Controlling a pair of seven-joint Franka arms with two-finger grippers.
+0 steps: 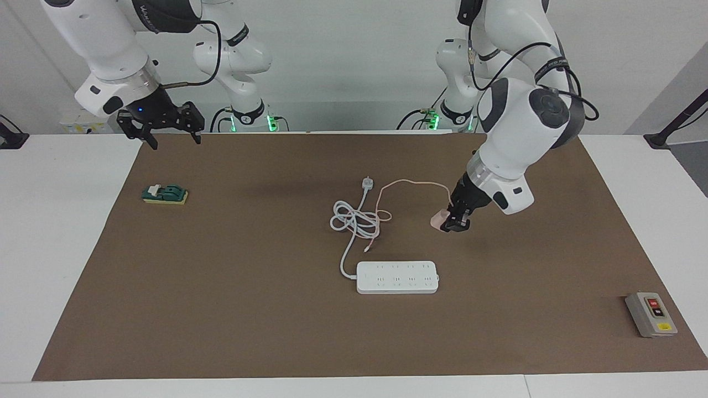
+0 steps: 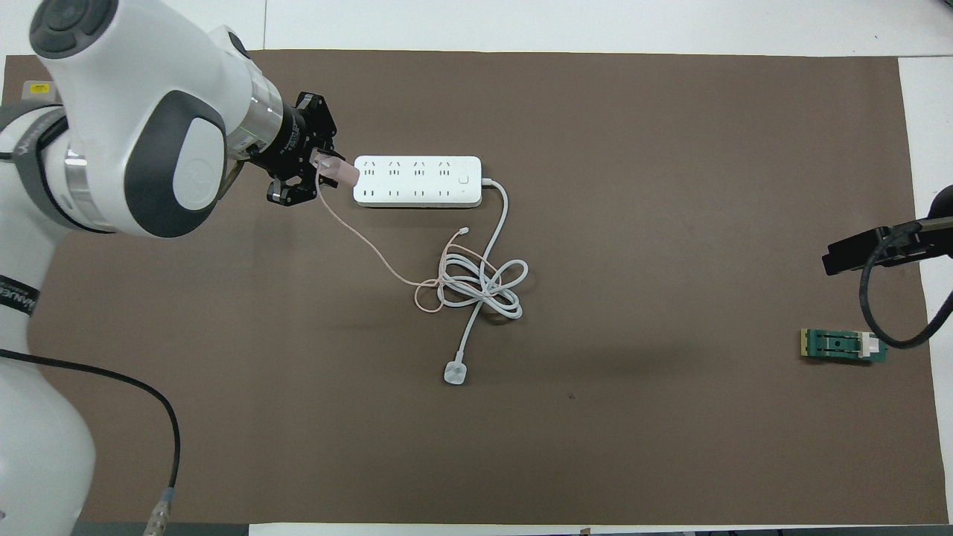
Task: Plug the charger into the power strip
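Between the closed fingers of the left gripper [image 1: 454, 224], the charger [image 1: 438, 220] hangs above the mat, the power strip [image 1: 397, 277] lying below it, not yet under it. Carrying it over a socket with prongs pointing down looks wise before lowering. Off to the side, the right gripper [image 1: 157, 128] waits, wide open and empty.

Clock set with 12 pointing away from robots, 3 toward right arm's end

- mat [image 1: 221, 309] on desk [image 1: 55, 249], everything below on or over it
- power strip [image 1: 397, 277] mid-mat, lengthwise 9 to 3
- cord coil [image 1: 354, 220] at 5 of strip, nearer robots
- plug [image 1: 366, 183] at 6 of coil
- charger [image 1: 437, 221] in left claw [image 1: 454, 224], off mat, at 9 of strip, just beside its end
- charger cable [image 1: 409, 182] runs into coil
- switch box [image 1: 651, 314] at 9 to 10 of strip, mat's edge
- terminal block [image 1: 165, 194] at 4 of strip, well apart
- right claw [image 1: 171, 141] over mat's edge, 3 end
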